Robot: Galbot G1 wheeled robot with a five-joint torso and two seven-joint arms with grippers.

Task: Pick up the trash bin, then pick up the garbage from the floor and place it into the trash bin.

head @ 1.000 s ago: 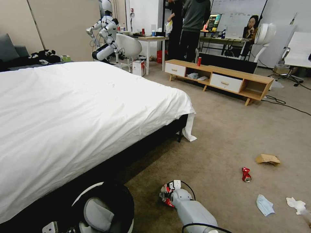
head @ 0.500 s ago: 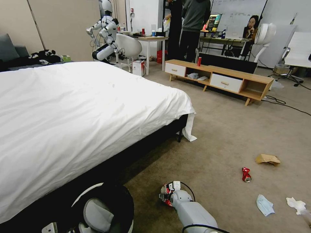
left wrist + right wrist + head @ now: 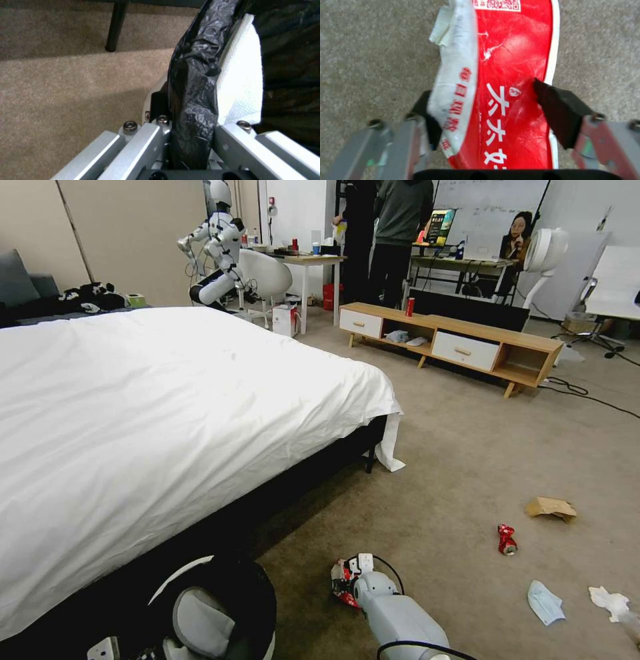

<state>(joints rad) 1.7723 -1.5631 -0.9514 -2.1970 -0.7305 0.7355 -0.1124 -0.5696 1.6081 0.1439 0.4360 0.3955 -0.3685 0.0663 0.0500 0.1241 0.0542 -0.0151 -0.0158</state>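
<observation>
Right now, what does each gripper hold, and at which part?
Left gripper clamps the trash bin by its bag-lined rim. Right gripper grips the red-white wrapper across its sides.

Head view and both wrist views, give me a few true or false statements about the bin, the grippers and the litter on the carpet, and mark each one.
1. The left gripper is clamped on the rim of the trash bin. True.
2. The right gripper has its fingers around a blue face mask. False: they sit on either side of the red-white wrapper; the face mask lies apart on the carpet.
3. The crushed red can lies on the carpet near the brown paper bag. True.
4. The wrapper is already in the bin. False: it is at the right gripper, above the carpet.
</observation>
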